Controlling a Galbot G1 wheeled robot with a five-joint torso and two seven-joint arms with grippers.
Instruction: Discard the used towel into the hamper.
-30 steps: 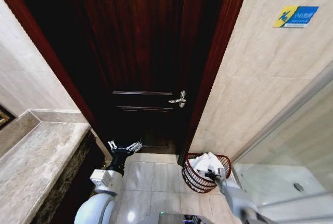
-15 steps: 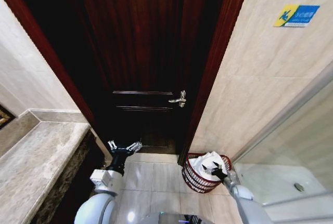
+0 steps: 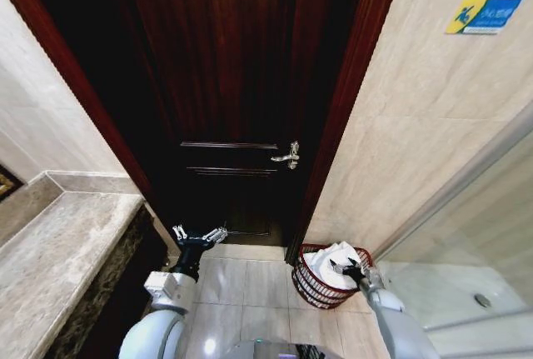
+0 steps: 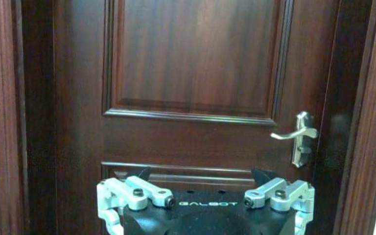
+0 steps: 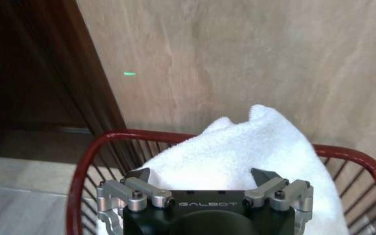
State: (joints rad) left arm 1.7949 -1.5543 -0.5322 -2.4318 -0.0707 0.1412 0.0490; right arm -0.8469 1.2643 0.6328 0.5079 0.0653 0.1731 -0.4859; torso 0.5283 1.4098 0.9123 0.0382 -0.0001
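Towel point(image 5: 240, 152) heaped inside hamper point(image 5: 86, 161); right end effector point(image 5: 201, 177) spread above.

The white towel point(image 5: 253, 147) is lying bunched inside the hamper point(image 3: 310, 284), a dark-red wire basket, and peaking above its rim; the hamper is standing upright on the floor.

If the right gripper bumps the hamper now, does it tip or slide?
Probably slides or tips easily: the hamper is thin open wire, likely light, with a base narrower than its rim. The towel heaped above the rim may raise its balance. The right gripper is open at its rim.
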